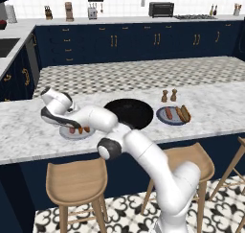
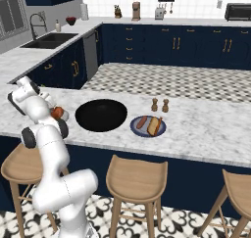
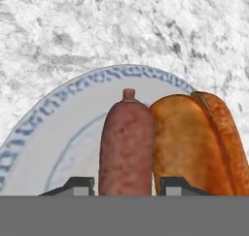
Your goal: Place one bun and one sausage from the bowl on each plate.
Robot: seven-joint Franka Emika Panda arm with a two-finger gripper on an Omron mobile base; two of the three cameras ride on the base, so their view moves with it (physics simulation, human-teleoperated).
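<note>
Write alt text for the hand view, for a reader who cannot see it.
A reddish-brown sausage lies on a light plate with a blue patterned rim, flanked by the claw's two dark fingertips. A golden-brown bun lies on the plate right beside the sausage. Speckled grey-white marble counter stretches beyond the plate.

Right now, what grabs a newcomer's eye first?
The gripper hangs low over the light grey plate, its fingertips either side of a sausage lying against a bun. Mid-counter, the wide black bowl sits emptied, and the darker plate right of it carries its own pair.
</note>
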